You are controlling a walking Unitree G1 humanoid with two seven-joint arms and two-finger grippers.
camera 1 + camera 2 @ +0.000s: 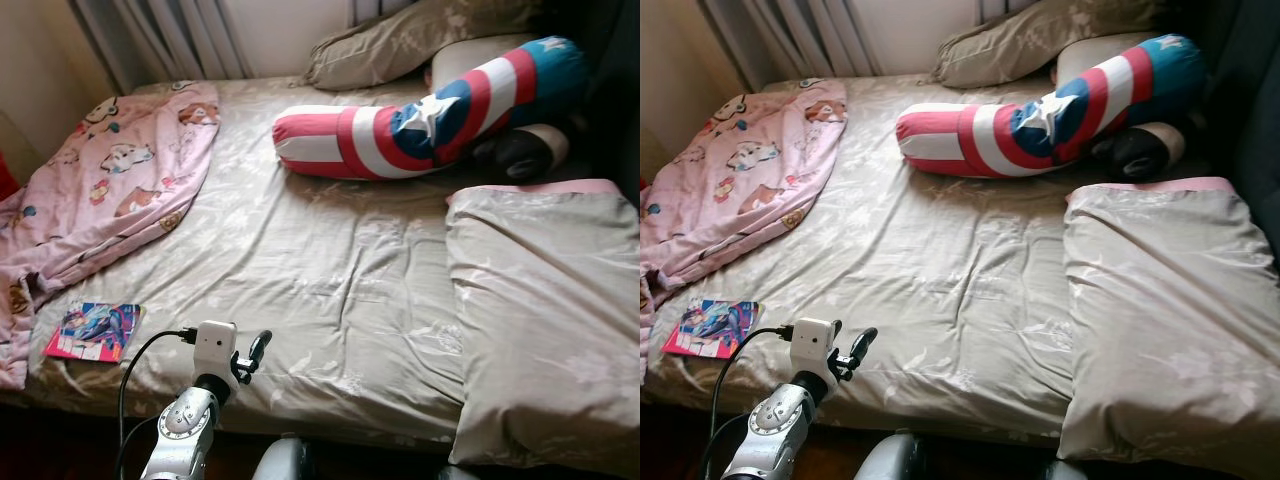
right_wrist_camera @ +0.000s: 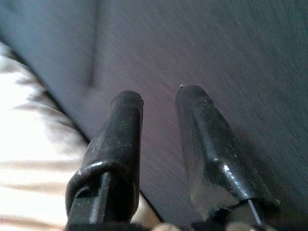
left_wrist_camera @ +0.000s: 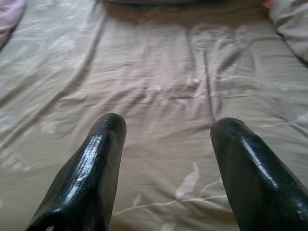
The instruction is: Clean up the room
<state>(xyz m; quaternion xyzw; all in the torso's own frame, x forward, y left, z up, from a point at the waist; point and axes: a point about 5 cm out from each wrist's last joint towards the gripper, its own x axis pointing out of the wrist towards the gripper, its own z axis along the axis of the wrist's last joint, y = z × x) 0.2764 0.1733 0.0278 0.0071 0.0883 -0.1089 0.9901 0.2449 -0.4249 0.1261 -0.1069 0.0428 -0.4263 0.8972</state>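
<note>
left gripper [image 3: 166,127]: fingers spread wide, nothing between them; hovers well above the beige sheet [image 1: 330,270] near the bed's front edge, left of centre; points toward the head of the bed.
left arm [image 1: 185,425]: silver, rises from below the front edge; white wrist camera block [image 1: 214,348] with a black cable [image 1: 135,370] looping off it.
right gripper [image 2: 159,96]: fingers a little apart, holding nothing; close to a dark grey surface [image 2: 216,43], pale bedding [image 2: 29,154] beside it.
comic book [image 1: 92,330]: colourful cover, pink border; lies flat at the bed's front left corner, just left of the left gripper, not touching it.
pink blanket [image 1: 110,180]: cartoon animal print, crumpled along the bed's left edge from the far left corner down to the front, spilling over the side; its lower end lies just beside the comic book.
bolster pillow [image 1: 430,115]: long, red-white-blue stripes with a white star; lies crosswise toward the far right of the bed, its right end raised onto other cushions.
dark round cushion [image 1: 520,152]: tucked under the bolster's right end; details hard to make out.
beige pillow [image 1: 400,40]: at the bed's far edge, against the wall.
folded duvet [image 1: 545,310]: beige, pink trim on its far side; covers the bed's right side down to the front right corner.
curtain [image 1: 170,35]: pale, hangs behind the far left corner.
</note>
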